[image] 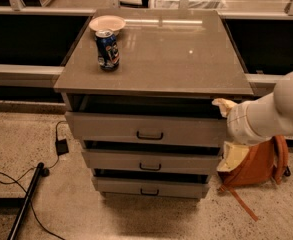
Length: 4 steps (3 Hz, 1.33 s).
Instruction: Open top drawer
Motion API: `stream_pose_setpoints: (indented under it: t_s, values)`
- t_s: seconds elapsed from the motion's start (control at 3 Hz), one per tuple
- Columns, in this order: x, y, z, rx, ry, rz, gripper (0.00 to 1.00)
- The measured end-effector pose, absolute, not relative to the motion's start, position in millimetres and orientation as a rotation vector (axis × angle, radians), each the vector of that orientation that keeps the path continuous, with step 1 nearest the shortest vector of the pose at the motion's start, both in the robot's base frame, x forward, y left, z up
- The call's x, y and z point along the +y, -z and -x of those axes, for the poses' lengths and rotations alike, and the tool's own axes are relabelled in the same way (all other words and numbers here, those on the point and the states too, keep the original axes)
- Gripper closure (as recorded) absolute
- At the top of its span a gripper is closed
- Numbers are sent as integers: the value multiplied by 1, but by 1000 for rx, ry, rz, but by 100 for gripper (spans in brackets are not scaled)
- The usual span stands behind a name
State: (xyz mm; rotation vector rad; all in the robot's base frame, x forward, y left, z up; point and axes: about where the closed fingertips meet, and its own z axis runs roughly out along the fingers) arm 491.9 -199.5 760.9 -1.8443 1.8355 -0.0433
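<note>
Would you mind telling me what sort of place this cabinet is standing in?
Probably an office or lab workspace: a grey three-drawer cabinet with its wide grey top drawer part open, a black power brick on the speckled floor, and an orange backpack. The robot's claw sits by that drawer's right end.

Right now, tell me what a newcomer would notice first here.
A white arm reaches in from the right, its gripper at the right end of the top drawer, which stands partly pulled out. On the cabinet top a blue can stands in front of a bowl near the back left. An orange backpack sits on the floor behind the arm.
</note>
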Motion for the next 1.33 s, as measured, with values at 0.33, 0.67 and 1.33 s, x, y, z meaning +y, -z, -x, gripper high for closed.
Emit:
stream_pose_setpoints:
  t_s: [0.33, 0.67, 1.33]
  values:
    - [-197, -740, -510, 1730, 160, 1842, 0]
    - [-197, -748, -522, 1700, 214, 1807, 0]
    - [-190, -704, -529, 1576, 250, 1929, 0]
